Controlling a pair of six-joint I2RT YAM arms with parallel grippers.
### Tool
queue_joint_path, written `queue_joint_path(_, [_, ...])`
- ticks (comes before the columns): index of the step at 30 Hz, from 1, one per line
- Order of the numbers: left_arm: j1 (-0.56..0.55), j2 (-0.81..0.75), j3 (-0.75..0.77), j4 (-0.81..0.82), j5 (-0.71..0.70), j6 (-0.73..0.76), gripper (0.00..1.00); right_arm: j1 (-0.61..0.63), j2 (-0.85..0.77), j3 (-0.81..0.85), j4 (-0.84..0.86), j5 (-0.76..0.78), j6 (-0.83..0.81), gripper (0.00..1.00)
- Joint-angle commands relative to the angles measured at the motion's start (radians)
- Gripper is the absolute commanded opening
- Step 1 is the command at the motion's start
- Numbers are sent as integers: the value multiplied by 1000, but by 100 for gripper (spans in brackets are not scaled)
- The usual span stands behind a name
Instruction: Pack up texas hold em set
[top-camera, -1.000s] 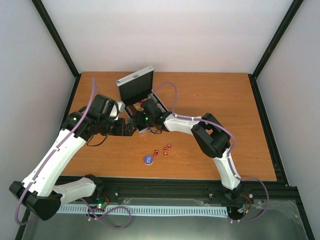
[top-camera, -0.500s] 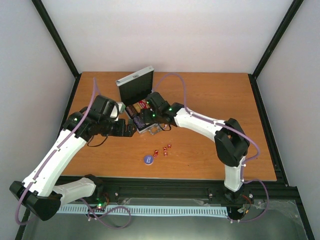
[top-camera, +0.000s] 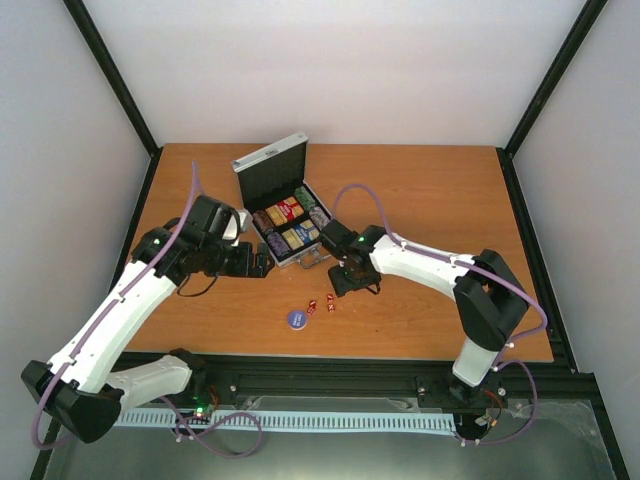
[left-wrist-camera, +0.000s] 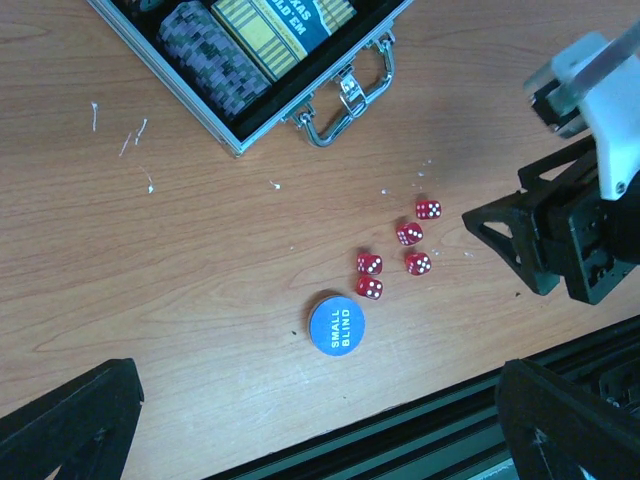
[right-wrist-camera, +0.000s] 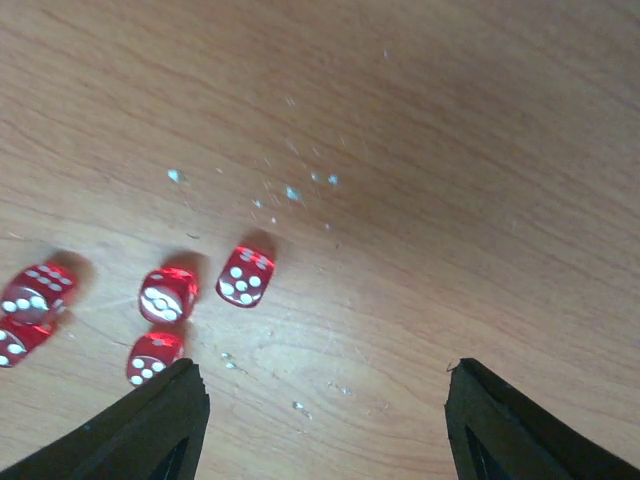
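Right wrist view had the right tool (right-wrist-camera: 325, 390) hanging low over bare wood, jaws partly spread and nothing between them. The red dice (right-wrist-camera: 245, 276) lay just outside one finger rather than inside the gap. That offset suggested the tool was lining up on the dice and was not yet centred on any of them. Five dice sat loose in a tight cluster on the bench (top-camera: 420, 200), so a pinch on one could well nudge its neighbours.

Just beside them lay the blue disc (left-wrist-camera: 336, 324), marked SMALL BLIND, flat and not touching any die. Further out, the left tool (left-wrist-camera: 315, 400) hovered spread to its widest, empty, looking down on the same loose pieces; I judged it was standing off to leave the other arm room.

Beyond both, the silver case (top-camera: 272, 170) stood open on the bench, lid propped up and handle (left-wrist-camera: 345, 110) turned toward the dice. Its chip stacks (left-wrist-camera: 210, 60) and card boxes (left-wrist-camera: 280, 25) were already seated in the black lining, which left the dice and disc to pack.
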Motion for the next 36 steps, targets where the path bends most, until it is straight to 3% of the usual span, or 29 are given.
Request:
queue_joint_path(1, [6,2,4,34,13,-20,100,10,2,-41,25,-12,-31,66])
queue_joint_path(19, [6,31,26,25,1,-13,100,7,185,34,101,-79,-41,55])
queue_joint_path(25, [6,38,31,25,-3,-7,100,6,202,32,98,-90,-38,36])
queue_joint_path(29, [6,41,29,27,-2,-5,100,6,203,35,95,-82,-36,11])
queue_joint_path(33, [6,36,24,28,0,-5,100,4,206,55,75,-74,-40,3])
queue_joint_path(36, [6,32,22,26,2,-4,100,3,191,107,30,-64,-49,3])
